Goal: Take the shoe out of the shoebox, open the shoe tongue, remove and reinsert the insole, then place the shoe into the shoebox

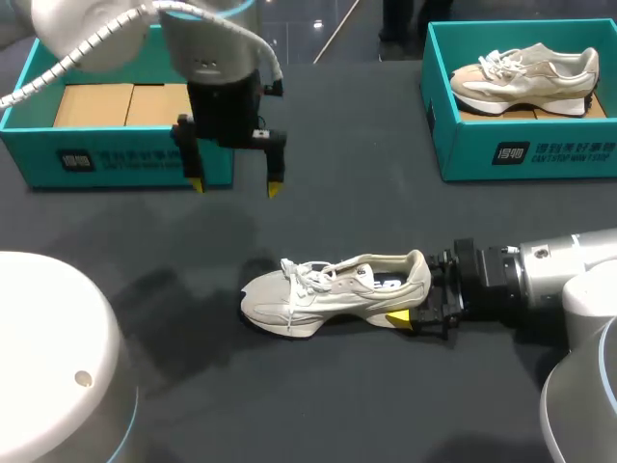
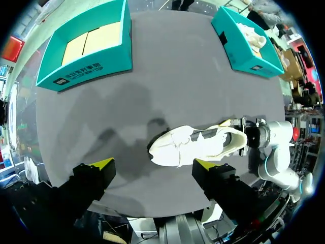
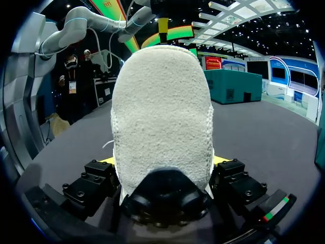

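Head view: the sneaker (image 1: 333,289) lies on the table. The right gripper (image 1: 421,297) clamps its heel, probably to steady it, and beyond the sneaker the left gripper (image 1: 236,186) hangs spread and empty.
Left wrist view: the sneaker (image 2: 193,145) sits just ahead of those spread fingers.
Right wrist view: the heel is pinched between both fingers.

Left arm's fingers (image 1: 274,172) aloft, apart, tips downward; right arm's fingers (image 1: 401,317) low, level, clamped inward.
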Available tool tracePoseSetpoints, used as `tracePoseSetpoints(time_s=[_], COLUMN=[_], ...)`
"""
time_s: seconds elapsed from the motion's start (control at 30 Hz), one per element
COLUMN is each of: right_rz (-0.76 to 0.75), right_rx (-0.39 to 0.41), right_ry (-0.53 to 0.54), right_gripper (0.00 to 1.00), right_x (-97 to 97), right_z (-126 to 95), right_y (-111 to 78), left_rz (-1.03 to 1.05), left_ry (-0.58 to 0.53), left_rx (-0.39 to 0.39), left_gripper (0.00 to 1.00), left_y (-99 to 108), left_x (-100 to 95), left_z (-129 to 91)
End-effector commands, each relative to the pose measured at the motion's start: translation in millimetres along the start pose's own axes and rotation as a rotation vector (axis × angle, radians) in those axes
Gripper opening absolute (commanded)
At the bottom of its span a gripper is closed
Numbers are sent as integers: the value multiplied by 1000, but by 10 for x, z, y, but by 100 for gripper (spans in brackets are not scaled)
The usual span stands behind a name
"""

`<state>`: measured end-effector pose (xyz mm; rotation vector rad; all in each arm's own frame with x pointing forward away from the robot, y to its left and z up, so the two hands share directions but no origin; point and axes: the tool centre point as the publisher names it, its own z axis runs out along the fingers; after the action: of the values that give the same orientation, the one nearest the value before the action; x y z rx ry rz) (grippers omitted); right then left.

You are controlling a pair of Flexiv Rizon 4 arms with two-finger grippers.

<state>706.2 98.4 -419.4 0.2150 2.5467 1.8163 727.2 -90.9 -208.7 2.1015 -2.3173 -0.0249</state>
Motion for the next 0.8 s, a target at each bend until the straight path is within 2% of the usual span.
tracePoseSetpoints(time_s=[0.03, 0.1, 0.43, 0.53, 0.73, 0.8], right_rz=[2, 2, 2, 2, 2, 2], right_rx=[5, 5, 5, 5, 5, 5], right_ry=[0, 0, 0, 0, 0, 0], right_gripper=[0, 0, 0, 0, 0, 0], right_x=[-24, -24, -24, -24, -24, -24], right_z=[11, 11, 11, 11, 11, 11], right_y=[-4, -4, -4, -4, -4, -4], left_rz=[17, 42, 42, 71, 61, 67], left_ry=[-25, -38, -38, -80, -101, -94], left_rx=[-7, 2, 2, -3, -12, -52], left_gripper=[100, 100, 100, 100, 100, 100], left_y=[110, 137, 137, 165, 101, 57], left_x=[401, 518, 518, 698, 982, 1051], left_z=[111, 119, 119, 285, 449, 512])
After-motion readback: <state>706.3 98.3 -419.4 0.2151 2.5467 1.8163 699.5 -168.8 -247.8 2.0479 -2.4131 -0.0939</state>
